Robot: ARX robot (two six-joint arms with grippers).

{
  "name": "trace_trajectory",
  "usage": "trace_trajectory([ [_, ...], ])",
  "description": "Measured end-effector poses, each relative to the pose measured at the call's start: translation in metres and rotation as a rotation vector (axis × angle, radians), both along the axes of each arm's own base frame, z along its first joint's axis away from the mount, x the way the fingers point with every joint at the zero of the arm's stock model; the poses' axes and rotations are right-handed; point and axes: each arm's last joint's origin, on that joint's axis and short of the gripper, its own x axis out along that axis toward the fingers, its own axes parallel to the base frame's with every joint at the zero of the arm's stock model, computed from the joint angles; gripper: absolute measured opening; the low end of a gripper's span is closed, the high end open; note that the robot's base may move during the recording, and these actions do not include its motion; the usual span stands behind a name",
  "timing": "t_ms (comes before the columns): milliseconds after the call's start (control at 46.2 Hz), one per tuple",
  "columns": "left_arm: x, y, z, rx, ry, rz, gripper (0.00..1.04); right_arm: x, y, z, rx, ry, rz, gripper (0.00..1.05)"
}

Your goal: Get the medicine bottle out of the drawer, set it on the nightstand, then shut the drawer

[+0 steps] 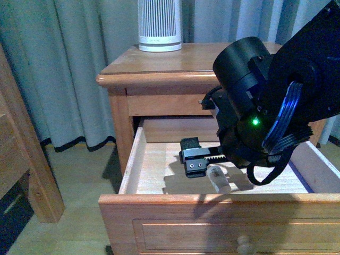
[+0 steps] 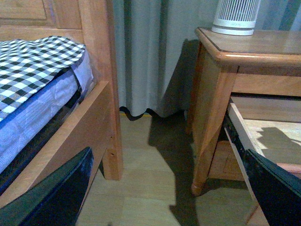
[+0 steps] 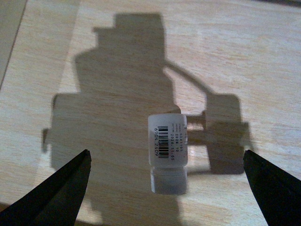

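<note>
Your right gripper (image 3: 165,157) hangs inside the nightstand's (image 1: 159,74) pulled-out drawer (image 1: 212,210), its fingers (image 3: 66,190) spread wide on either side of the medicine bottle (image 3: 168,153) and touching neither side of it. The bottle lies on its side on the drawer's pale floor. Only the right wrist view shows its label: a barcode with digits that seem to read 6904 2409, and finer print too blurred to read. The front view shows the bottle (image 1: 219,179) as a small white shape half hidden under the arm. It also shows the white ribbed device (image 1: 159,26) standing on the nightstand's top. Your left gripper (image 2: 168,153), seen only in its own wrist view, hovers open and empty beside the nightstand, with the checked bed cover (image 2: 37,61) and the bed frame (image 2: 96,70) beyond.
</note>
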Motion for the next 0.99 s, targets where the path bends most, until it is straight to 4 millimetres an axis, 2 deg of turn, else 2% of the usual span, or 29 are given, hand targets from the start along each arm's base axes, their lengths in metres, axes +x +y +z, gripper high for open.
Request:
trace_trajectory([
  [584, 0.0, 0.0, 0.0, 0.0, 0.0, 0.0, 0.98, 0.021, -0.014, -0.02, -0.007, 0.029, -0.065, 0.98],
  [995, 0.0, 0.0, 0.0, 0.0, 0.0, 0.0, 0.98, 0.023, -0.002, -0.032, -0.019, 0.038, -0.009, 0.98],
])
